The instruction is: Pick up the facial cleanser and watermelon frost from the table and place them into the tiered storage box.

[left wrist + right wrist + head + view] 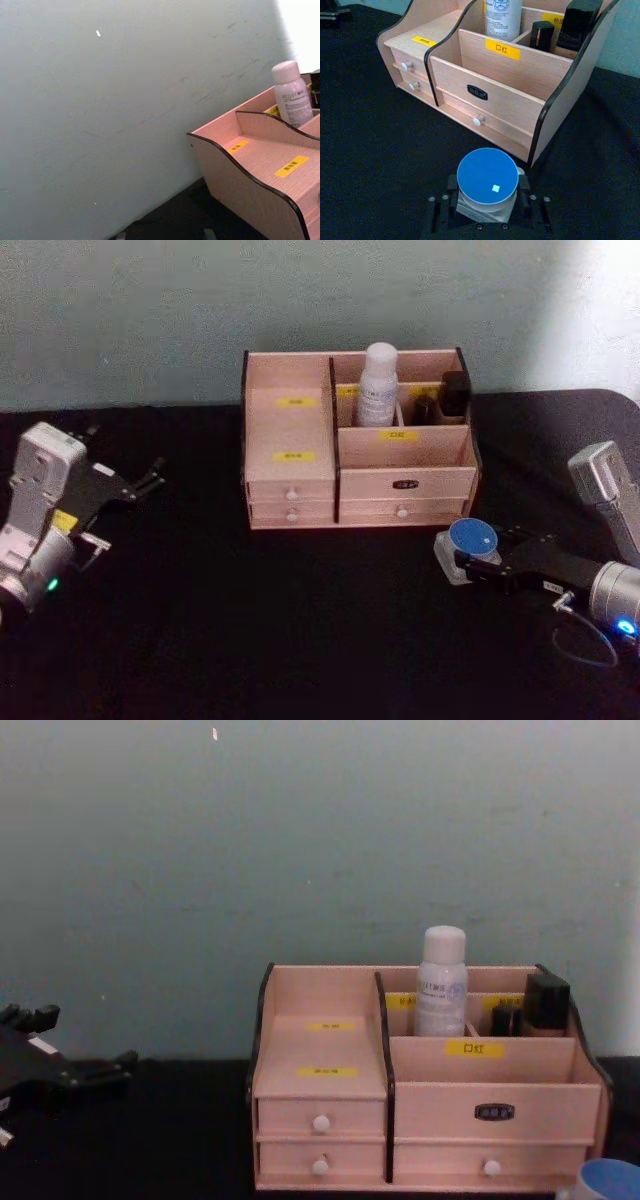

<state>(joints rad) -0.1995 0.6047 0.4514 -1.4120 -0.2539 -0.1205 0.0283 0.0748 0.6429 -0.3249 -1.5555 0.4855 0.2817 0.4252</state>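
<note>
- Our right end effector (487, 202) grips the jar (486, 176) on the table (300, 640), beside the storage box's (290, 480) front corner.
- The cleanser bottle (378, 385) already stands inside.
- Next we lift the jar in.
- Left end effector (150, 478) idles, wide.

Yellow label (502, 49) on the box's (520, 107) front divider is reading 口红. A back label (560, 19) is starting with 粉, rest unclear. Cleanser (503, 12) print and the drawer badge (477, 92) are looking too small to read.
</note>
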